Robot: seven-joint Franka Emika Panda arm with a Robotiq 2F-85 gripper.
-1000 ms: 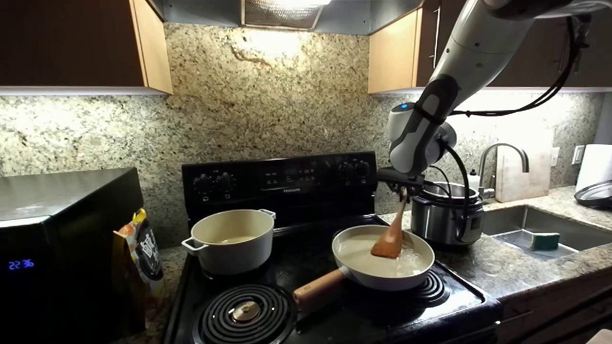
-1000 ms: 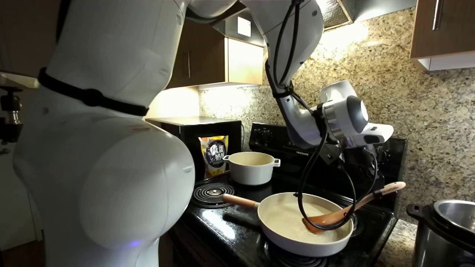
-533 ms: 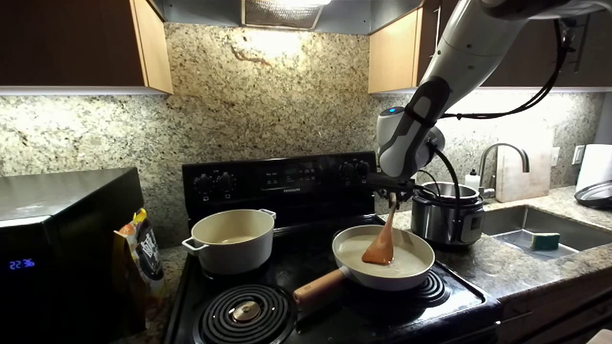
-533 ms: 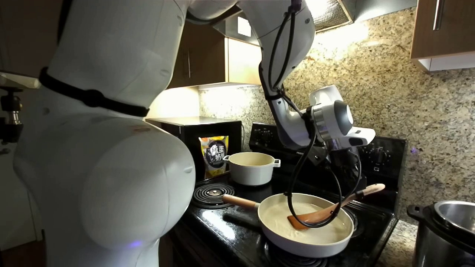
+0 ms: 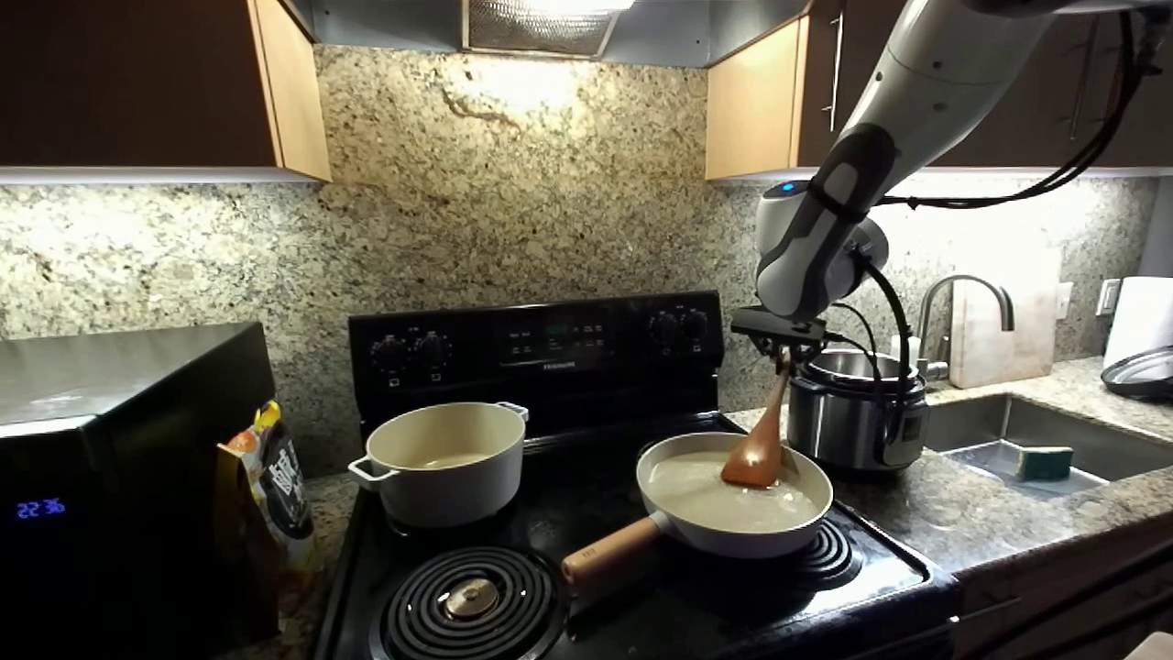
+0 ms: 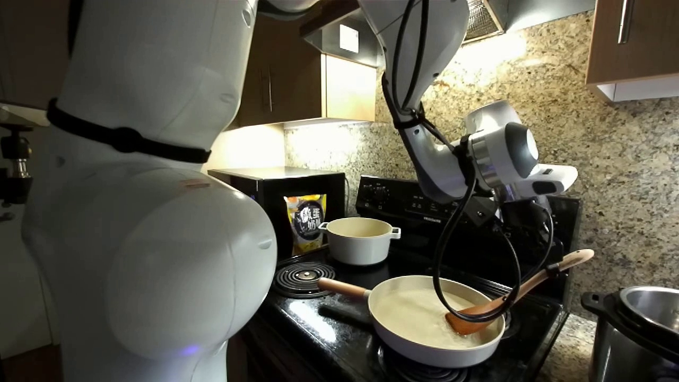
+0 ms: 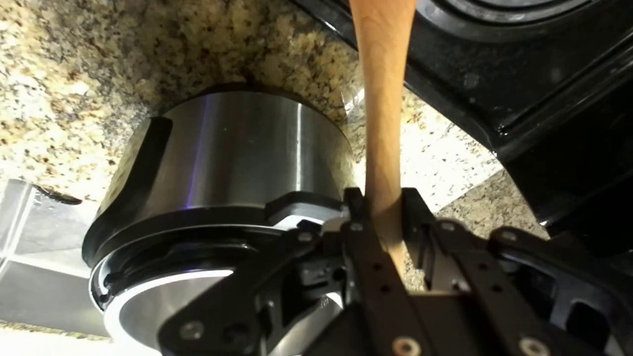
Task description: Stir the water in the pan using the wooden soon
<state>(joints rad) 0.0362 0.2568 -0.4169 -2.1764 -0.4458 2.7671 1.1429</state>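
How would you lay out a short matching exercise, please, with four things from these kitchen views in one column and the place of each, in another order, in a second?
Column 1
1. Sponge
2. Wooden spoon
3. Cream pot with side handles
4. Steel cooker

Column 2
A. On the stove, near its control panel
B. In the sink
C. On the counter beside the stove
D. Held in the gripper and dipped into the water in the pan

Right pairs: 1-B, 2-D, 3-A, 4-C
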